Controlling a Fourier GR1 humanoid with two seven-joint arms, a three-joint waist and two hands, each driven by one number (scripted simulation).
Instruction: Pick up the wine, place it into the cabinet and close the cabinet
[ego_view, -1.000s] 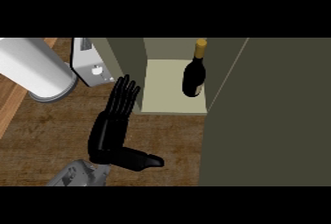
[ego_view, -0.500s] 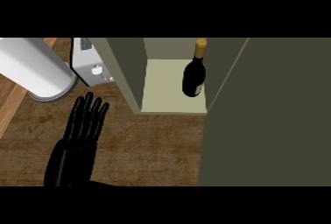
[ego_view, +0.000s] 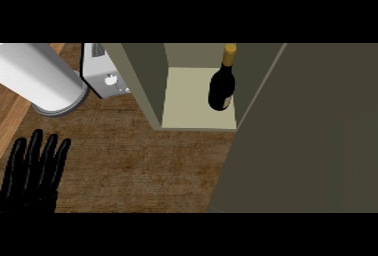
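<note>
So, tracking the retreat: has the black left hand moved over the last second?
Yes. The black left hand has drawn back down-left, away from the open olive cabinet.

Dark brown wood counter (ego_view: 148, 165) w/ white cylinder (ego_view: 37, 75) & grey appliance (ego_view: 103, 77) top left
</note>
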